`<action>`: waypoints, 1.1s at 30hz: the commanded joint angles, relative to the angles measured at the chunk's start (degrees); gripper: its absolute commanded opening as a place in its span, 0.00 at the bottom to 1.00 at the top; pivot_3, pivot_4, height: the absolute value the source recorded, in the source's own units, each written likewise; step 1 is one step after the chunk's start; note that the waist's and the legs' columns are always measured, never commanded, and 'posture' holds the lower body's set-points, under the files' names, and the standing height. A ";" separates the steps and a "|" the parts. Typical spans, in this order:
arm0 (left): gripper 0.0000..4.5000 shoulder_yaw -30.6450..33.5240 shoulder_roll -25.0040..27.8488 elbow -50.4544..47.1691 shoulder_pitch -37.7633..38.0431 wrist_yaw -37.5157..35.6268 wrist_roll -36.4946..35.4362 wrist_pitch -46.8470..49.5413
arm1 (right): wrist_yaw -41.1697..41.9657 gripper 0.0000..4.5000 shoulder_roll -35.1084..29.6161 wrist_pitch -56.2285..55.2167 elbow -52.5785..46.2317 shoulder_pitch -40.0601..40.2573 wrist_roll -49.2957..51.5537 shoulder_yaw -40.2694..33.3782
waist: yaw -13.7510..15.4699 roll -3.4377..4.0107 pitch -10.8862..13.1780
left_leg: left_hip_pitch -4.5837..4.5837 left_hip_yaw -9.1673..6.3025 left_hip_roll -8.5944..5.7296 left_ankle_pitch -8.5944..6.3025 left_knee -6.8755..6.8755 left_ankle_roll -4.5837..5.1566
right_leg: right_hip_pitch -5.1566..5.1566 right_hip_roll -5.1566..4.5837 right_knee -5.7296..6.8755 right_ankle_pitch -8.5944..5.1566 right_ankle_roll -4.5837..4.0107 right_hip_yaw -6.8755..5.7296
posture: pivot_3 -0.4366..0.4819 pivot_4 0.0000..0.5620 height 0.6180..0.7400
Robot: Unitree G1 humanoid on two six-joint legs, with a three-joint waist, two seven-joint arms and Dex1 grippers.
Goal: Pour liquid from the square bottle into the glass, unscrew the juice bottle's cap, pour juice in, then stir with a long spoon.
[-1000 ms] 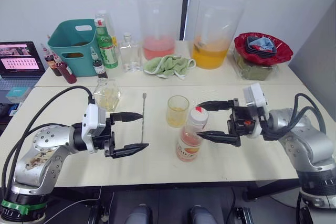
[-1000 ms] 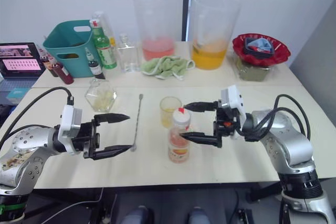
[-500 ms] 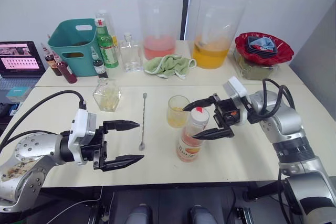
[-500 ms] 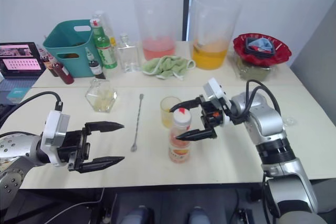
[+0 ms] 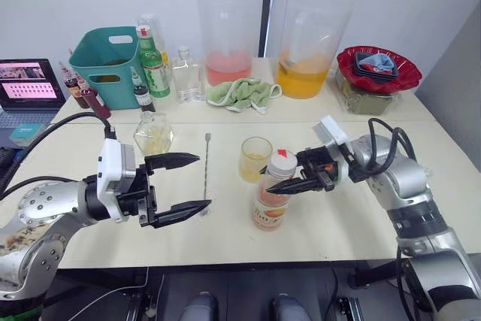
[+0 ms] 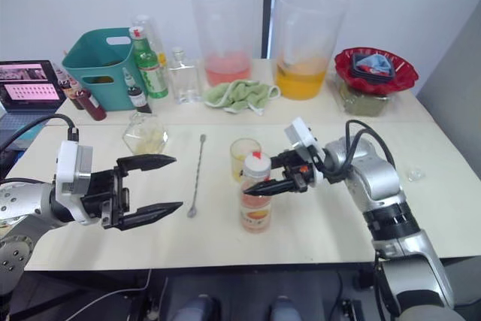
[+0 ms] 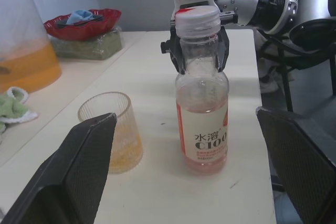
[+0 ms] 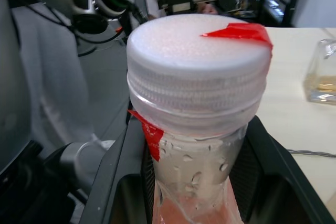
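Juice bottle (image 5: pixel 271 199) neck sits gripped by the right gripper (image 5: pixel 275 177) to steady it for uncapping, while the left gripper (image 5: pixel 194 183) waits spread wide.

My black fingers (image 5: pixel 279 180) flank a white, red-marked cap (image 5: pixel 283 161) on the pink-orange juice bottle (image 5: pixel 271 199), beside a yellow-tinted glass (image 5: pixel 255 160) at frame centre.

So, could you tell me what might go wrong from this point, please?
The right gripper closes on the juice bottle at its neck, just under the cap; a sideways pull could tip it into the partly filled glass standing close beside. The left gripper, open and apart, isn't steadying the base.
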 commanded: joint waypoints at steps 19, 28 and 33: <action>1.00 -11.96 -3.84 14.26 -12.47 -12.45 4.86 -3.75 | -55.01 0.29 10.84 19.99 -41.47 26.00 4.89 -9.63 | -0.14 -0.01 -0.01 | -0.09 0.03 -0.05 0.01 0.01 0.00 | -0.03 0.11 -0.03 0.00 0.00 0.00 | 0.48 0.27 1.00; 1.00 -9.20 -2.84 11.64 -9.13 -12.01 3.89 -3.23 | -41.41 0.95 3.77 17.29 -33.01 22.32 7.98 -12.06 | -0.22 -0.02 -0.01 | -0.09 0.04 0.00 0.01 0.02 0.00 | -0.01 0.16 -0.08 0.00 0.00 0.02 | 0.48 0.27 1.00; 1.00 -6.65 -2.74 8.71 -5.78 -9.80 3.07 -2.62 | -21.24 0.99 -3.01 7.76 -21.17 18.97 4.40 -9.02 | -0.11 -0.02 0.00 | -0.08 0.15 0.01 0.01 0.05 0.00 | 0.05 0.17 -0.12 -0.01 0.01 -0.02 | 0.48 0.27 1.00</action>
